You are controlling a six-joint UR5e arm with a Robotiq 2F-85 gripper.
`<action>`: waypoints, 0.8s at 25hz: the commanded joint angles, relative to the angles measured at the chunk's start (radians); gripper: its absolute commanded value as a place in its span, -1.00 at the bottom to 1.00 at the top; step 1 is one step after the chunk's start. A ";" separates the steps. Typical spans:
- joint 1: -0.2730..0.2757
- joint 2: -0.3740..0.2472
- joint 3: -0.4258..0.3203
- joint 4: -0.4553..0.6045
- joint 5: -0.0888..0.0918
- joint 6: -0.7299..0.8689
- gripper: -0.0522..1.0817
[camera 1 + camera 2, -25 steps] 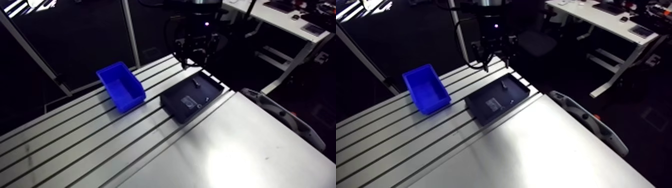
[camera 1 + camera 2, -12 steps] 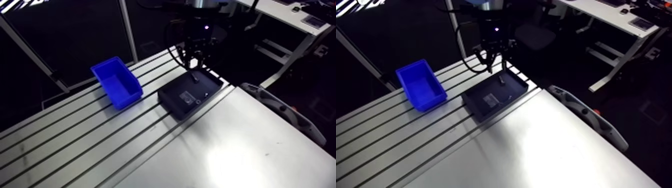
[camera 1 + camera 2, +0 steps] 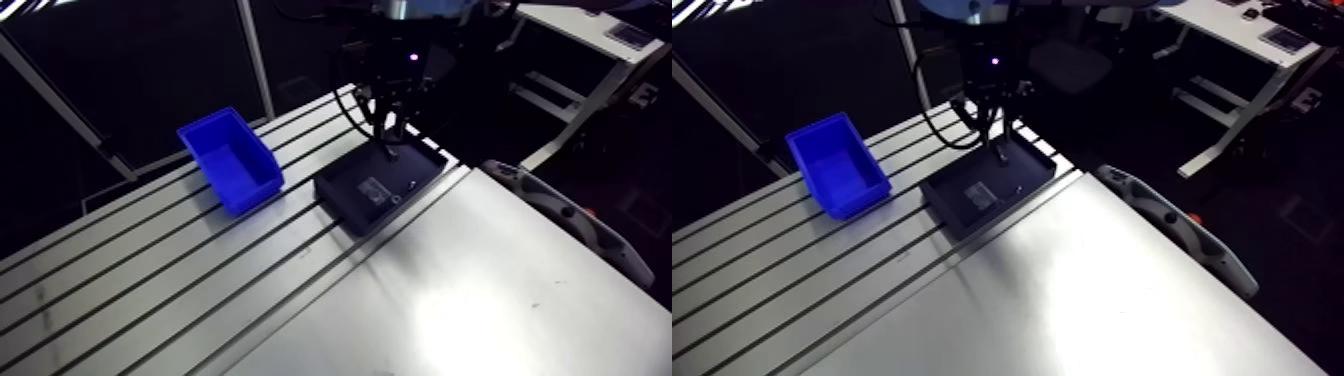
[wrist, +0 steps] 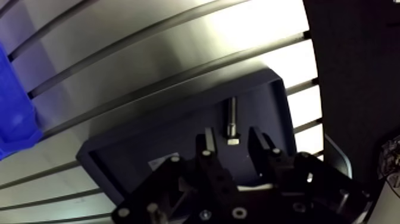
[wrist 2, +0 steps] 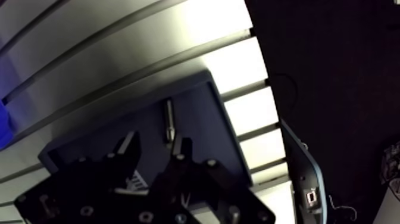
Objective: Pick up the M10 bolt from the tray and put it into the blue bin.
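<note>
Now lower than before, hand (image 4: 231, 136) just above bolt (image 4: 231, 115) in tray (image 4: 178, 130).

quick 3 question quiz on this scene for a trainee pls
1. Fill in: the M10 bolt lies in the ___.
2. True or false: the hand is shut on the bolt.
3. What does the blue bin hold? A the bolt, B nothing visible, C a washer.

Key: 1 tray; 2 false, its fingers stand apart around the bolt's head; 3 B.
</note>
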 commanded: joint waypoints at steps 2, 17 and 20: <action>0.000 0.002 0.022 -0.023 -0.022 -0.004 0.06; 0.000 0.016 0.032 -0.051 -0.022 -0.004 0.10; 0.000 0.016 0.034 -0.053 -0.022 -0.004 0.11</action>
